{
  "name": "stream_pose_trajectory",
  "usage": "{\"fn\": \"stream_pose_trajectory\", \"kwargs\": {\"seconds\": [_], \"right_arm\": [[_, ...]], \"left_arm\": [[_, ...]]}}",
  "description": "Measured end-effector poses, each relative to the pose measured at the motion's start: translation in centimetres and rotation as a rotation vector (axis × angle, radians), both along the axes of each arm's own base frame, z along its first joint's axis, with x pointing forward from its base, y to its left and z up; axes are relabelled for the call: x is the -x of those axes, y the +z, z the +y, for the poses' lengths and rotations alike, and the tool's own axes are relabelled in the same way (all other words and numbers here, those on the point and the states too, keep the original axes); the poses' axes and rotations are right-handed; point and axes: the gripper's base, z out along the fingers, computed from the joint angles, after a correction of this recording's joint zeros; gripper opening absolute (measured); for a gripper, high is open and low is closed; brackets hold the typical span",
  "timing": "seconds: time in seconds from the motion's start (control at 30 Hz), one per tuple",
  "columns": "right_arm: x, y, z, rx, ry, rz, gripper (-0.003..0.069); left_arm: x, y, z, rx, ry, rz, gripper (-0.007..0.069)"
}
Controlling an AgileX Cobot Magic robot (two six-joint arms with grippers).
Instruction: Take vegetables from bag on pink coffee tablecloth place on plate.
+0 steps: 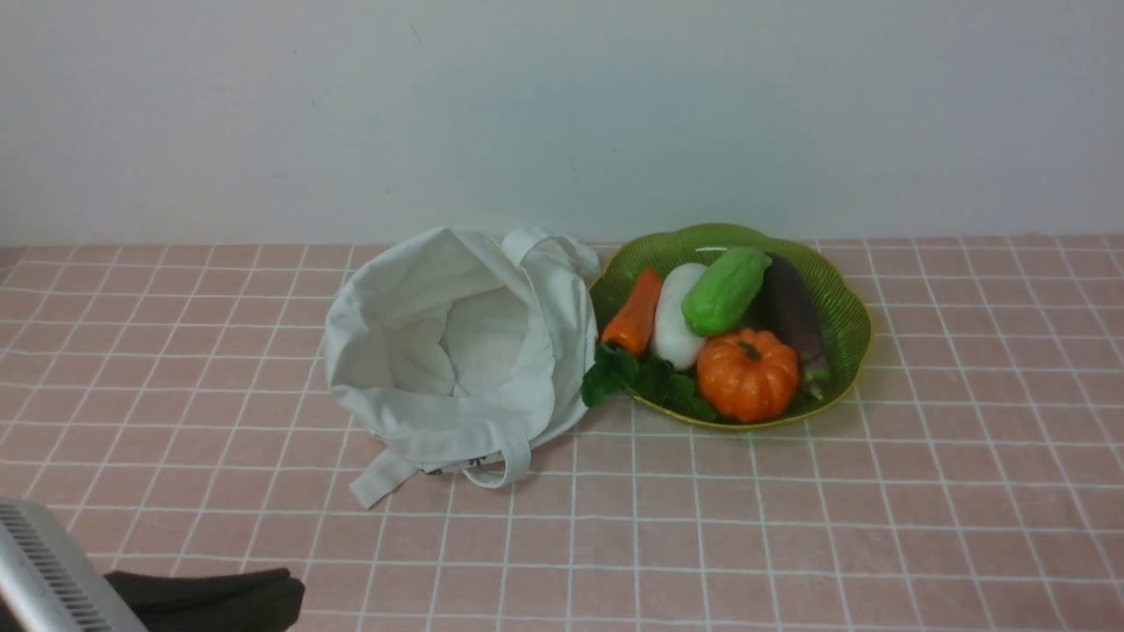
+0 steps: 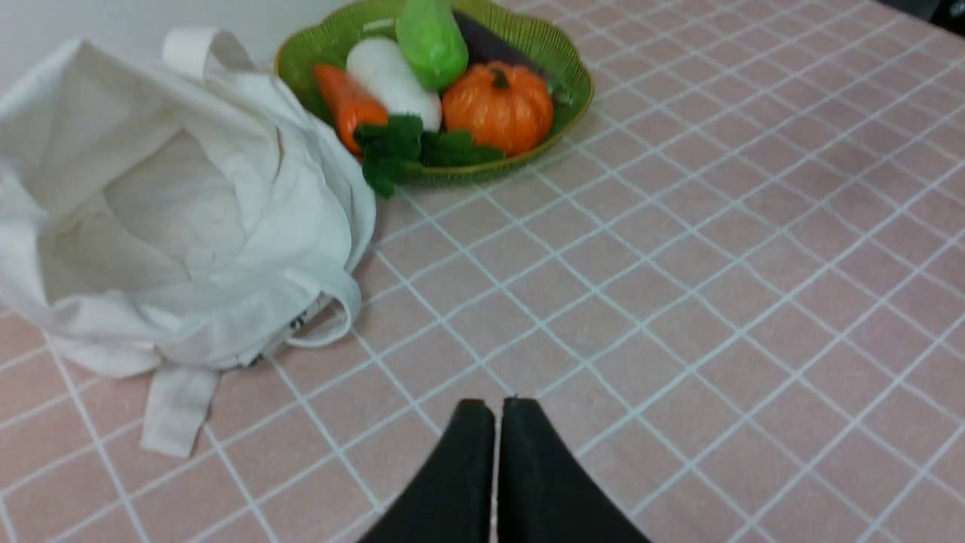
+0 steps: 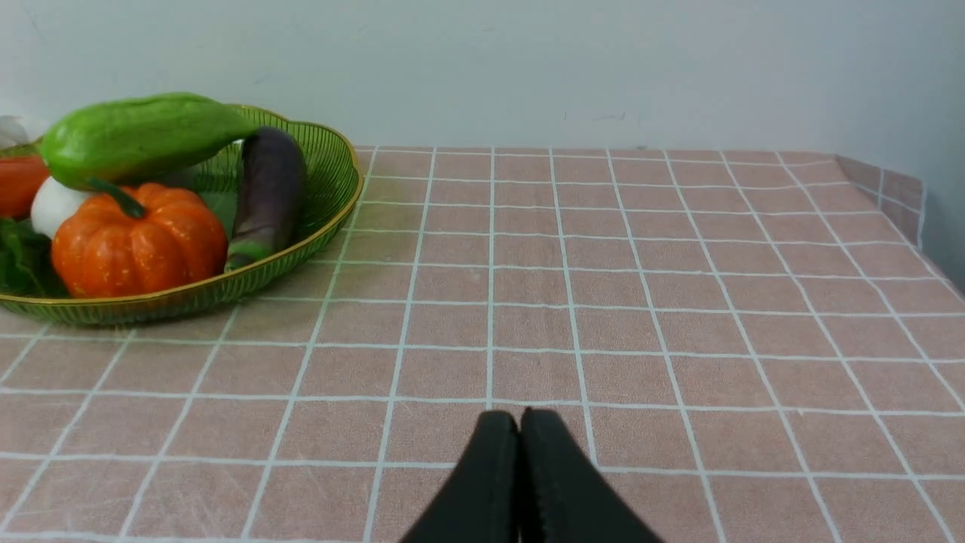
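Observation:
The bright green ridged vegetable lies in the green scalloped plate, on top of a white radish and beside a dark eggplant. It also shows in the left wrist view and the right wrist view. The off-white bag lies open to the left of the plate on the pink grid tablecloth; I see nothing inside it. My left gripper is shut and empty, high over the cloth near the front left. My right gripper is shut and empty over bare cloth, to the right of the plate.
The plate also holds an orange pumpkin, a carrot, a white radish, an eggplant and green leaves. A white wall stands behind the table. The table's right edge shows in the right wrist view.

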Motion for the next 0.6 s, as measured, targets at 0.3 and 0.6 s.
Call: {"fn": "stream_pose_trajectory", "kwargs": {"seconds": [0.3, 0.6], "right_arm": [[0.0, 0.0, 0.0, 0.000, 0.000, 0.000, -0.0015], [0.0, 0.0, 0.0, 0.000, 0.000, 0.000, -0.0015]], "left_arm": [[0.0, -0.9, 0.1, -0.036, -0.001, 0.008, -0.0004], [1.5, -3.3, 3.1, -0.029, 0.152, -0.134, -0.0004]]}}
